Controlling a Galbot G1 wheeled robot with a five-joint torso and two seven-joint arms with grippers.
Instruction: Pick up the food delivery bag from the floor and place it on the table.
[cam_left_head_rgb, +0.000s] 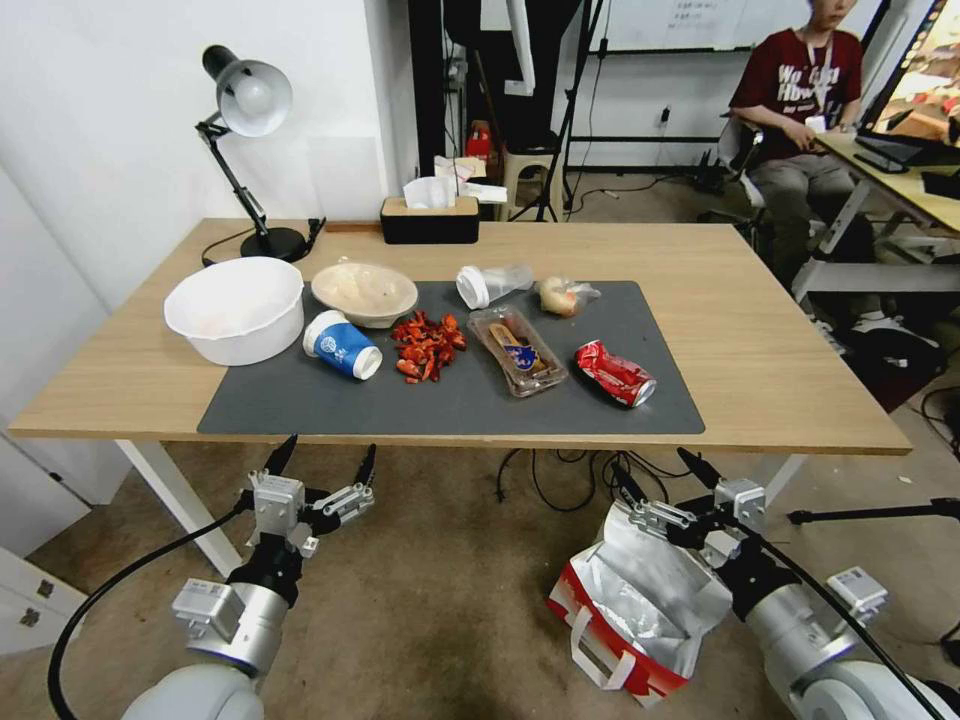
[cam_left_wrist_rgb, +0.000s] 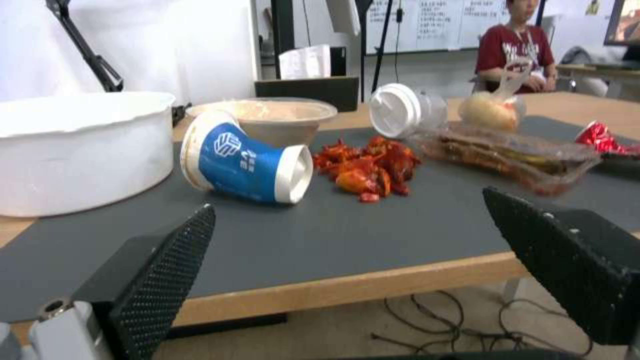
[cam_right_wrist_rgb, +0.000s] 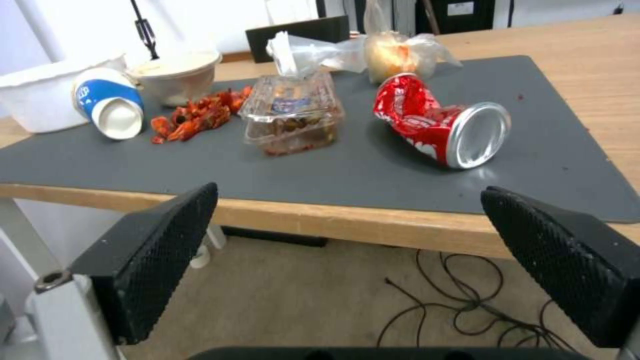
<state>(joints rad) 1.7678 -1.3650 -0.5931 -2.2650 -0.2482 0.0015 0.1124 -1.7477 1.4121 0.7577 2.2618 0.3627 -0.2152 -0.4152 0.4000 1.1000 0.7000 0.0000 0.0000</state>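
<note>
Both grippers, left (cam_left_head_rgb: 322, 459) and right (cam_left_head_rgb: 662, 473), gape empty below table (cam_left_head_rgb: 780, 340) edge; right arm partly hides food delivery bag (cam_left_head_rgb: 640, 610); wrist views miss it.

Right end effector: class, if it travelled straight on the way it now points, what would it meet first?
Probably the table front edge. The open right end effector faces it roughly level, with the crushed red can beyond; depth is unclear, so it might pass just beneath.

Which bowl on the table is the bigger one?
The white bowl at the mat's left edge; the beige bowl beside it is smaller and shallower.
</note>
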